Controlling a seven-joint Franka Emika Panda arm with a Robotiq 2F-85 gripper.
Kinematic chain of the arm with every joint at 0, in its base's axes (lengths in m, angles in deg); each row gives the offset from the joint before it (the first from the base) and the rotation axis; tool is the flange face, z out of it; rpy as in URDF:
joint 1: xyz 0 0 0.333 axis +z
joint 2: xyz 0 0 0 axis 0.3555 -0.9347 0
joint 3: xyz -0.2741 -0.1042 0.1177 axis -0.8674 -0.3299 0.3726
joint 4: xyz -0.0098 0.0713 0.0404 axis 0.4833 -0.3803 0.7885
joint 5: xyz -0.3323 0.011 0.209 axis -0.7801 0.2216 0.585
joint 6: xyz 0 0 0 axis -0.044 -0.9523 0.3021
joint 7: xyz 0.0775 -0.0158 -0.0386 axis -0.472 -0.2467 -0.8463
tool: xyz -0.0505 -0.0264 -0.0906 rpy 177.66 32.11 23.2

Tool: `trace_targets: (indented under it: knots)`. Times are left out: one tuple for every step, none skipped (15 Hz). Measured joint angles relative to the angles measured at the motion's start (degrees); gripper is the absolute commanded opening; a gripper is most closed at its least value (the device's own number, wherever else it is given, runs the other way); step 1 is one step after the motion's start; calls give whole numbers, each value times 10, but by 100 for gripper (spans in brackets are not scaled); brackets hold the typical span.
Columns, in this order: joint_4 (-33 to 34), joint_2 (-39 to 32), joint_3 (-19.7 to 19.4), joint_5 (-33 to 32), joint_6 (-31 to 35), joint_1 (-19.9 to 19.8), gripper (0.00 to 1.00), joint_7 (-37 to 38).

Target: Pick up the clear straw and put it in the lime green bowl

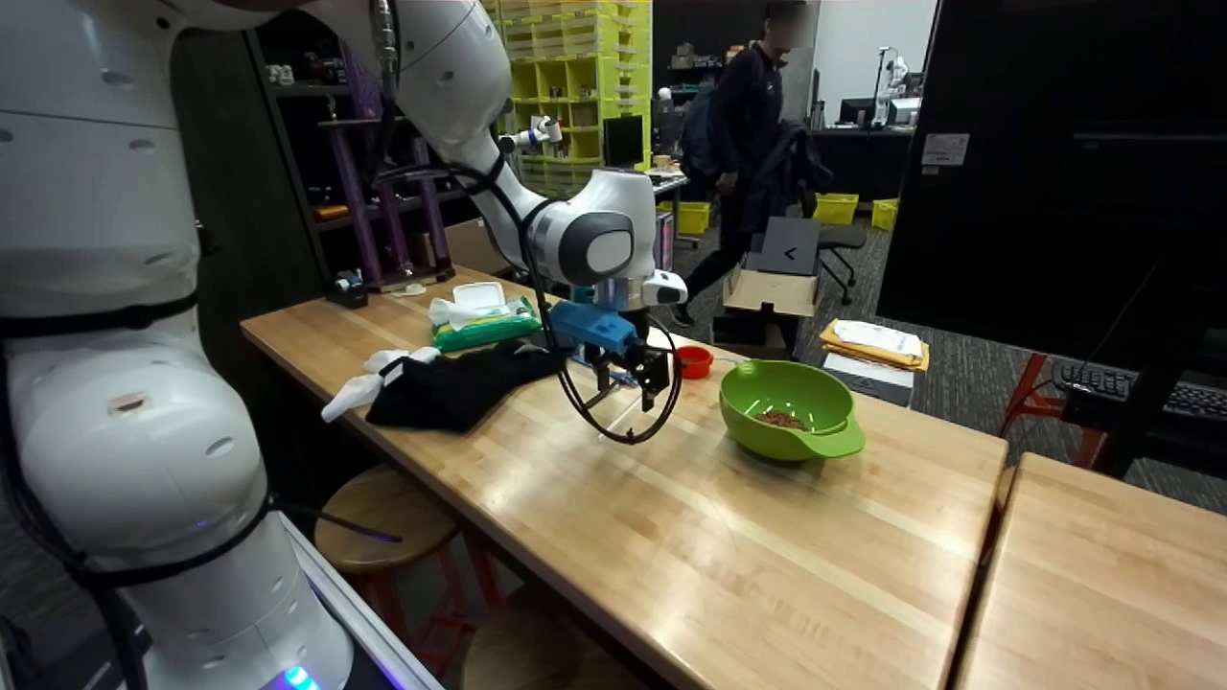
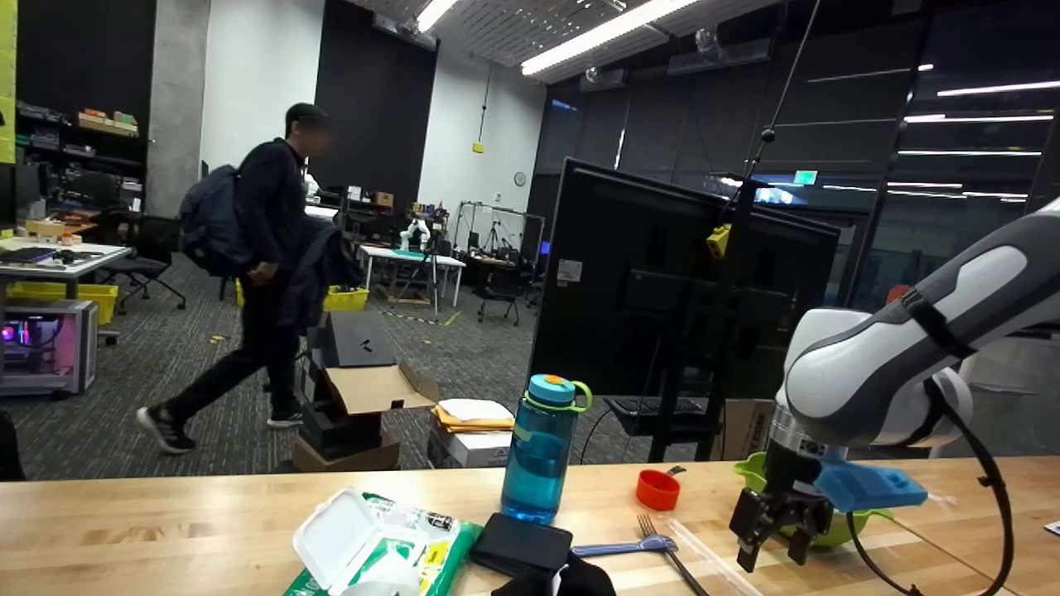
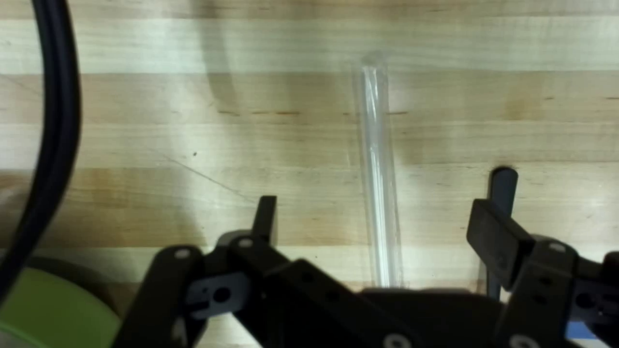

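The clear straw (image 3: 376, 145) lies flat on the wooden table, running up and down in the wrist view. It also shows in both exterior views, as a thin pale line (image 1: 621, 420) and as a translucent strip (image 2: 714, 558). My gripper (image 3: 377, 227) is open and empty above the table, with the straw between its spread fingers as seen from the wrist; the straw's near end is hidden behind the gripper body. The gripper also shows in both exterior views (image 1: 628, 391) (image 2: 774, 555). The lime green bowl (image 1: 800, 383) holds small reddish-brown bits. It shows at lower left in the wrist view (image 3: 58, 309) and partly behind the gripper (image 2: 749, 472).
A dark fork (image 2: 686, 573) lies close beside the straw, its handle (image 3: 504, 188) under one finger. A blue utensil (image 2: 613, 548), red cup (image 2: 658, 490), teal bottle (image 2: 540, 455), green wipes pack (image 1: 489, 326) and black cloth (image 1: 460, 388) are on the table. A cable loops beside the gripper.
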Motion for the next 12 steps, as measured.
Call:
trace_targets:
  knots:
    - [3, -4, 0, -4, 0, 0, 100, 1]
    - [6, -7, -1, -9, 0, 0, 100, 3]
    - [8, -10, -1, -16, -1, 0, 100, 7]
    - [11, -12, -1, -24, -1, 0, 100, 11]
    - [13, -14, -2, -33, -2, 0, 100, 17]
    - [15, -14, -2, -40, -3, 0, 100, 22]
    - [16, -14, -2, -43, -7, 0, 100, 24]
    - [19, -14, -2, -44, -14, 0, 100, 24]
    - [22, -14, -1, -43, -22, 0, 100, 23]
    - [26, -14, 0, -41, -32, 0, 100, 22]
    - [30, -14, 2, -40, -41, 0, 100, 21]
    - [33, -14, 3, -39, -48, 0, 100, 20]
